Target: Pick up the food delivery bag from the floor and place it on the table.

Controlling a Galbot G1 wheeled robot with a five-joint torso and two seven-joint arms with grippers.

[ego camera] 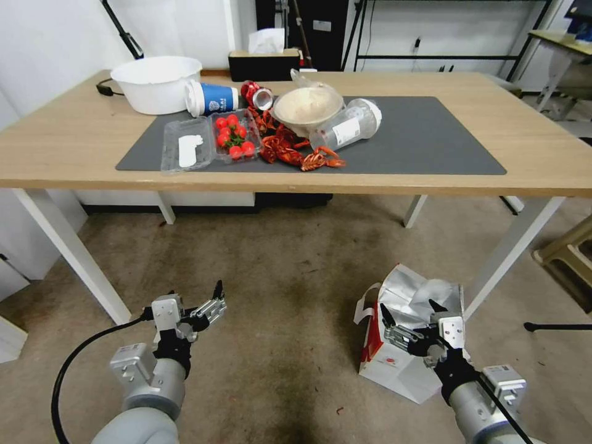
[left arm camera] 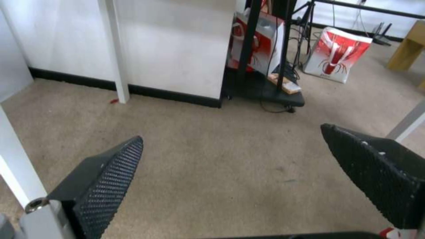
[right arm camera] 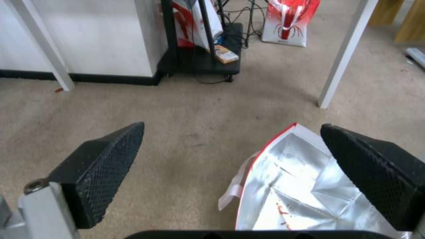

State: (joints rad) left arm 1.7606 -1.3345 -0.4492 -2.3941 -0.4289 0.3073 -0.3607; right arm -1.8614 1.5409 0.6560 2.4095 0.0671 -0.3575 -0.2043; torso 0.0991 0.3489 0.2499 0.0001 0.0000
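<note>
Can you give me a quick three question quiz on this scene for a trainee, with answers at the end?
1. True or false: the food delivery bag stands on the floor, not the table.
2. Which gripper hovers over the bag's open top: A left gripper, B right gripper?
3. Fill in: both grippers' fingers are ____.

Key: 1 true; 2 B; 3 open.

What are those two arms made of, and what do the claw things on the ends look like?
Both arms are smooth silver-grey tubes with black wrist joints. The left gripper and right gripper have boxy grey metal bodies and two black wedge-shaped fingers with a dimpled grip texture. A black cable loops beside the left arm.
</note>
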